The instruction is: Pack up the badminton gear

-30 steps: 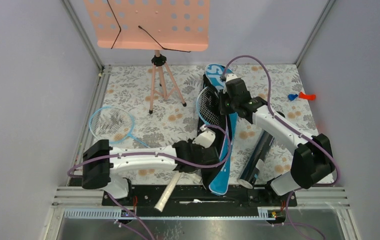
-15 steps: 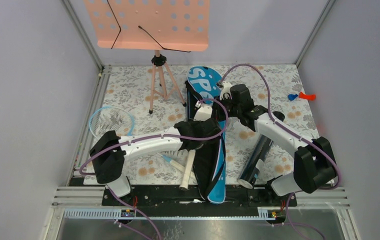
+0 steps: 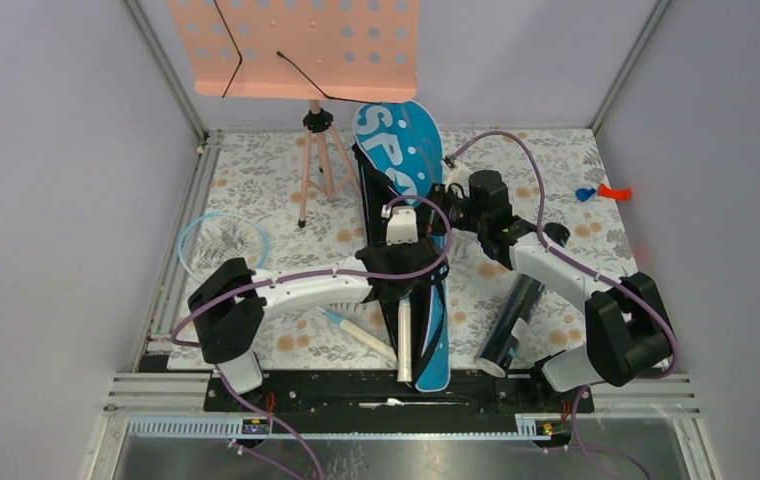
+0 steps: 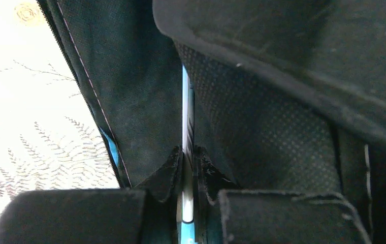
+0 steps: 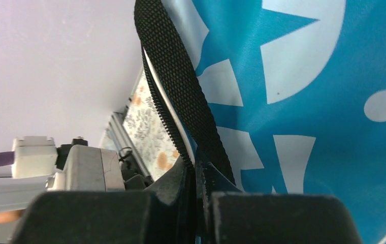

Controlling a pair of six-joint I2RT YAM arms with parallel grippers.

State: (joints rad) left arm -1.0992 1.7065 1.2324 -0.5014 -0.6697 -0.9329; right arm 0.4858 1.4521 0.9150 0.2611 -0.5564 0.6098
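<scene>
Far left, a loose racket point(image 3: 222, 243) lies flat on the table point(image 3: 546, 150) — light, its strings easily dented, so the stiff pale handle is where to take it. In the middle the left gripper point(image 4: 187, 158) is clamped on the thin shaft of the second racket point(image 3: 405, 345), its head inside the soft, floppy blue bag point(image 3: 401, 150) — whose zip edge the right gripper point(image 5: 196, 175) pinches tight beside the black strap point(image 5: 181, 76). The black tube point(image 3: 514, 320) lies further right.
</scene>
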